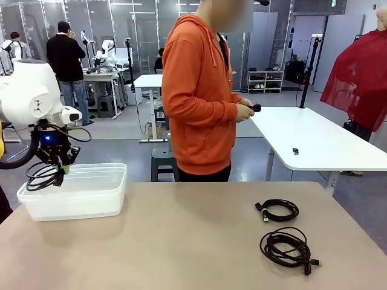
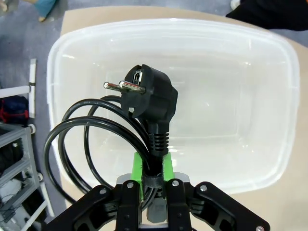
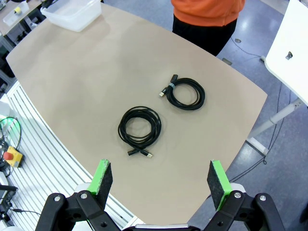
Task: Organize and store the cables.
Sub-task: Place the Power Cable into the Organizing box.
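Observation:
My left gripper (image 1: 60, 170) (image 2: 153, 166) is shut on a coiled black power cable (image 1: 41, 176) (image 2: 96, 139) with a chunky two-pin plug (image 2: 149, 96), hanging over the clear plastic bin (image 1: 91, 196) (image 2: 231, 62) at the table's left. Two more coiled black cables lie on the right of the table: a smaller one (image 1: 278, 210) (image 3: 185, 92) farther back and a larger one (image 1: 289, 248) (image 3: 140, 126) near the front. My right gripper (image 3: 161, 179) is open, high above the table and over its edge, short of those two coils.
A person in an orange hoodie (image 1: 202, 90) stands at the far side, holding a small black object in both hands. The tan table (image 1: 181, 241) has bare room across its middle. A white table (image 1: 320, 139) stands behind on the right.

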`<state>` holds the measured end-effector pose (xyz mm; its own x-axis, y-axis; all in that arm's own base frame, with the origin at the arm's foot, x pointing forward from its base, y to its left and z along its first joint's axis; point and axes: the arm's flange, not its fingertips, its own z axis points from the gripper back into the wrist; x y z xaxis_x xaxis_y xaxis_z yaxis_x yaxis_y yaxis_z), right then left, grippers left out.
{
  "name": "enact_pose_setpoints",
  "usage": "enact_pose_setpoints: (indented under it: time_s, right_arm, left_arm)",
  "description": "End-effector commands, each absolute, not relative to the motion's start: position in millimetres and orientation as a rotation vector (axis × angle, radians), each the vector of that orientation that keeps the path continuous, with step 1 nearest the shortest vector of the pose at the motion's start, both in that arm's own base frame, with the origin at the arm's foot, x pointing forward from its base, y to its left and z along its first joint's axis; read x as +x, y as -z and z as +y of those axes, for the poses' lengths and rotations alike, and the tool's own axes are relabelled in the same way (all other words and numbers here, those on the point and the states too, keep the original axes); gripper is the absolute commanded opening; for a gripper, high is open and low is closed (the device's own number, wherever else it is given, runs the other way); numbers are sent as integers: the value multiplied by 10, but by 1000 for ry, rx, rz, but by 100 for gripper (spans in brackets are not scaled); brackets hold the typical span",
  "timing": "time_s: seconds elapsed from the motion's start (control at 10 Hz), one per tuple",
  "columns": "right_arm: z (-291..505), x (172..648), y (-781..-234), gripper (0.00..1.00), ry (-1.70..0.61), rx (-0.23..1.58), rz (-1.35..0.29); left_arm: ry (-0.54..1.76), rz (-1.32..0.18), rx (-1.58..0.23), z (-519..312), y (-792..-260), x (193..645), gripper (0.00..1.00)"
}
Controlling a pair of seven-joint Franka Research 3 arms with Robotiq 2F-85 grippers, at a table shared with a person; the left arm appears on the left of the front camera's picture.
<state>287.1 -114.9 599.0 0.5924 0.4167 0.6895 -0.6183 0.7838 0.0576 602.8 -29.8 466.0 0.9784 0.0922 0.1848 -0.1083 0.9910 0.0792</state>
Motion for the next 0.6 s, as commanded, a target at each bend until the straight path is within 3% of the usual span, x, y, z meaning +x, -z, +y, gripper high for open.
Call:
enact_pose_setpoints:
  time_s: [0.0, 0.5]
  right_arm:
    - [-1143, 2869, -5983, 100, -616, 309, -719]
    - [-1143, 2869, -5983, 100, -616, 309, -719]
  left_arm:
    - [-121, -194, 55, -300, -4611, 6255, 19]
    - [-154, -104, 49, -257, -4089, 6491, 19]
